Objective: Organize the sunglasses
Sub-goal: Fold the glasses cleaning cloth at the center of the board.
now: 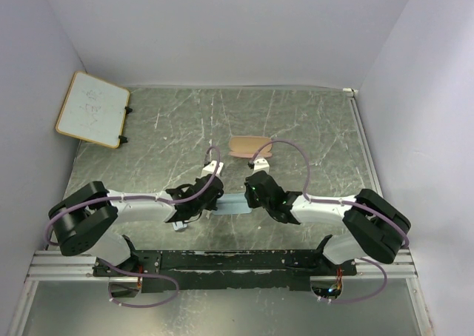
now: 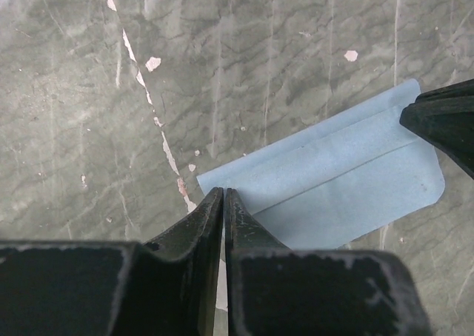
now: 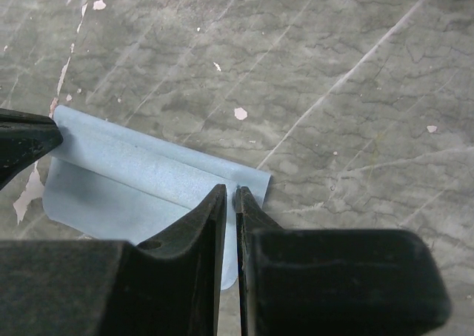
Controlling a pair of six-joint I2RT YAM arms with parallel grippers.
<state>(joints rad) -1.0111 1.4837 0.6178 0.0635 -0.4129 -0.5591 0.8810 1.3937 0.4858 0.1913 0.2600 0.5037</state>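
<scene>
Left gripper (image 2: 224, 193): jaws nearly closed, pinching corner of blue cloth (image 2: 333, 180). Right gripper (image 3: 231, 191): jaws nearly closed, pinching opposite corner; cloth edge folded over. Sunglasses (image 1: 180, 224): small white outline on table (image 1: 311, 129), just beside left gripper, well apart from tan case (image 1: 250, 146).

Robot lab test cell, boxed-in bench rig.

Plain pale walls (image 1: 222, 32) close three sides around a grey-green marbled desk (image 1: 311, 129), its surface scuffed and chipped in both wrist views. Two black-and-white arms, left arm (image 1: 137, 206) and right arm (image 1: 326, 210), sit bolted to an aluminium rail (image 1: 55, 268) along the bottom of the frame, lilac cables (image 1: 285, 141) looping loose. Small whiteboard (image 1: 92, 108) leans at upper left.
</scene>
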